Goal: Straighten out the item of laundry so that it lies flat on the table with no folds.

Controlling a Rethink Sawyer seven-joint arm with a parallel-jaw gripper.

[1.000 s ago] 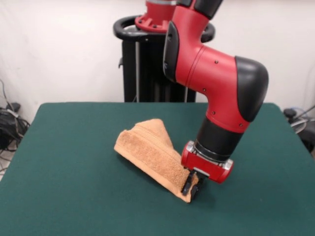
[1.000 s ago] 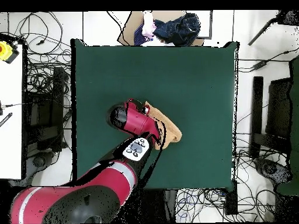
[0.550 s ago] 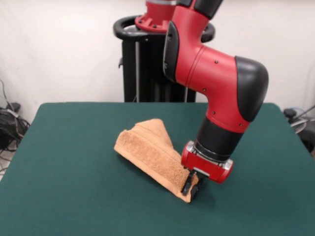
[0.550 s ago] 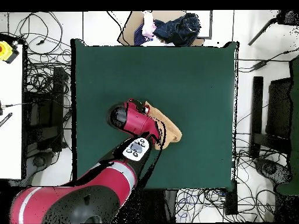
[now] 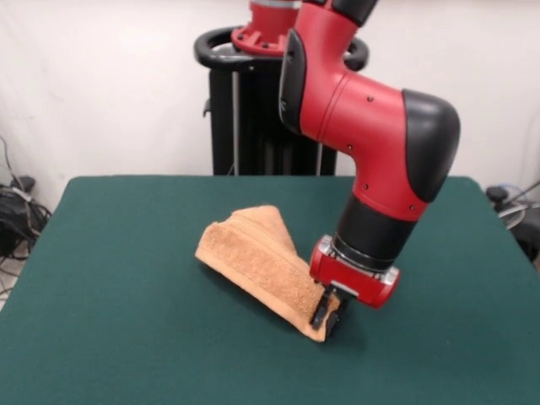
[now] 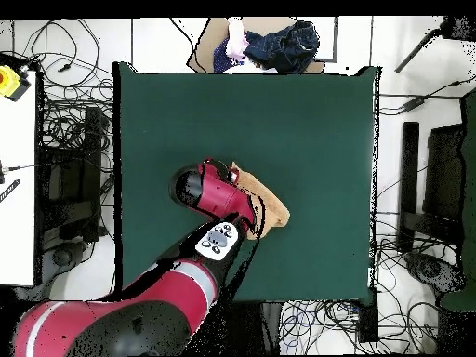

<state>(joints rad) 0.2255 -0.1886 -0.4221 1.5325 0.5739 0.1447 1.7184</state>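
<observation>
The item of laundry (image 5: 257, 261), a light orange terry towel, lies folded in a thick wedge in the middle of the dark green table (image 5: 126, 337). Its near right corner is lifted a little off the cloth. My gripper (image 5: 326, 316) is shut on that corner, with the black fingers pinching the towel's edge. From overhead only a strip of the towel (image 6: 272, 206) shows to the right of the red arm, and the gripper itself is hidden under the arm there.
The table (image 6: 307, 130) extends well beyond the towel on all sides. A pale pink item and dark clothing (image 6: 279, 42) show beyond the table's top edge in the overhead view. Cables (image 6: 65, 139) and stands ring the table.
The gripper has risen slightly with the towel corner in it. The rest of the towel has stayed in place.
</observation>
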